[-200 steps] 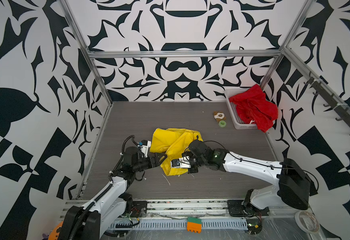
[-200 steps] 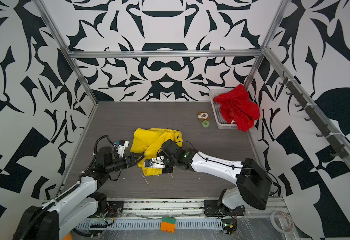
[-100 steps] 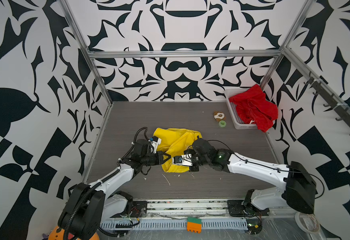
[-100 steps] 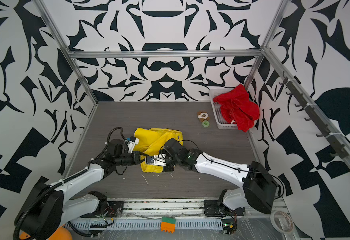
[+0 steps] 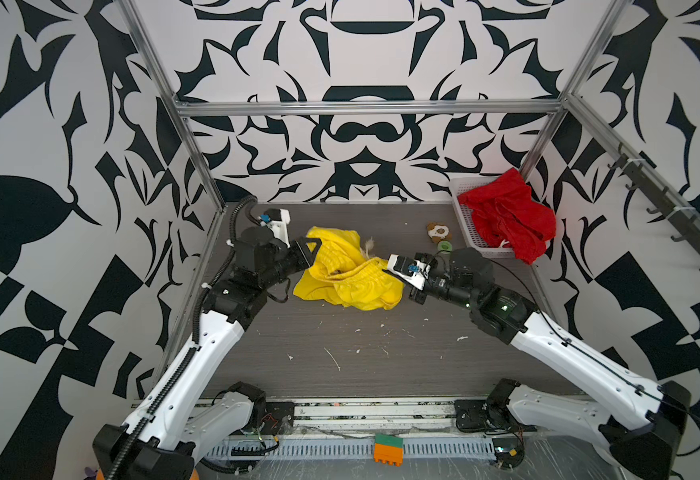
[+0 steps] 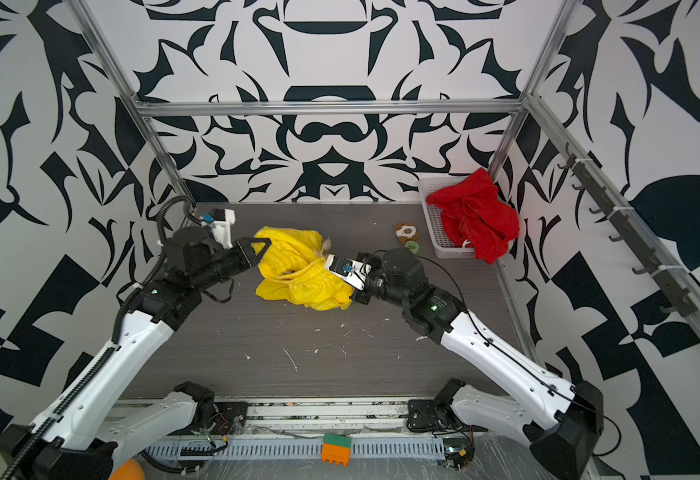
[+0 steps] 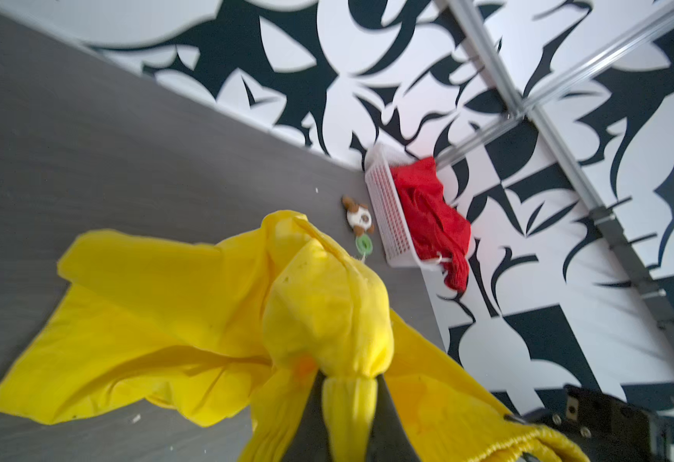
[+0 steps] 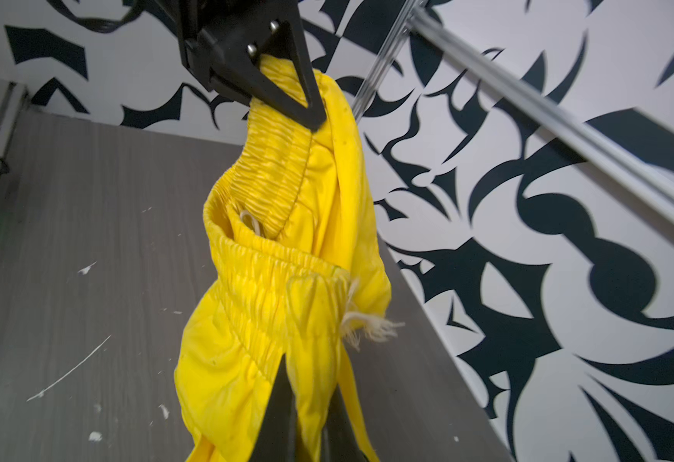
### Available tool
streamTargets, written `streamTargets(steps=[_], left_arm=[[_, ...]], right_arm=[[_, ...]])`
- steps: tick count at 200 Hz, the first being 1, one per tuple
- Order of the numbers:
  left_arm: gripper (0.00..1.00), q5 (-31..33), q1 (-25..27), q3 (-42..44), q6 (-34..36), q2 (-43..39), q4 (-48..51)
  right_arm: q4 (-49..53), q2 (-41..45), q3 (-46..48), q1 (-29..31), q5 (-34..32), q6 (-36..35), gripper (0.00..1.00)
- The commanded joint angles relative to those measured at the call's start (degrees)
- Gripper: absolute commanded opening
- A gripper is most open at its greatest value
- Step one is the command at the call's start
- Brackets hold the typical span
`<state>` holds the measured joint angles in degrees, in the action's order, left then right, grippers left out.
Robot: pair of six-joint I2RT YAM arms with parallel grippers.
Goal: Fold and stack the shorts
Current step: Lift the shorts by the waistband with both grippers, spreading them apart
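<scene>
The yellow shorts (image 5: 348,276) (image 6: 298,278) hang bunched between my two grippers, just above the grey table. My left gripper (image 5: 313,249) (image 7: 349,384) is shut on a gathered fold at their left end. My right gripper (image 5: 385,272) (image 8: 311,376) is shut on the fabric at their right end, below the elastic waistband (image 8: 271,288). In the right wrist view the left gripper (image 8: 283,80) pinches the waistband's far end. The red shorts (image 5: 510,216) (image 6: 477,212) (image 7: 427,208) lie heaped in the basket at the back right, spilling over its side.
The white mesh basket (image 5: 462,220) (image 7: 387,212) stands in the back right corner. A small brown-and-white plush toy (image 5: 437,232) and a green ring (image 5: 444,246) lie beside it. White scraps (image 5: 334,359) dot the table's front half. Patterned walls close three sides.
My left gripper has reached the yellow shorts and shut on their left end. Both arms have lifted and moved apart toward the back, pulling the shorts up off the table.
</scene>
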<state>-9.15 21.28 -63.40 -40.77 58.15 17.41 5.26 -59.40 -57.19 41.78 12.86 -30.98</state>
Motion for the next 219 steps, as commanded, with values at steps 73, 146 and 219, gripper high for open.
streamTargets(steps=[73,146,219], left_arm=[[0.03,21.17,-2.29,-38.50,11.53,4.49,22.92],[0.00,25.30,-3.15,-48.27,17.15,12.32,25.57],[0.00,6.35,-17.74,-58.33,12.24,31.30,12.05]], right_arm=[[4.33,5.06,-18.24,-0.21,1.56,-0.22,0.00],[7.42,-2.96,-27.99,-0.29,-4.30,3.48,0.00],[3.42,-23.55,-43.39,-14.27,5.64,11.42,0.00]])
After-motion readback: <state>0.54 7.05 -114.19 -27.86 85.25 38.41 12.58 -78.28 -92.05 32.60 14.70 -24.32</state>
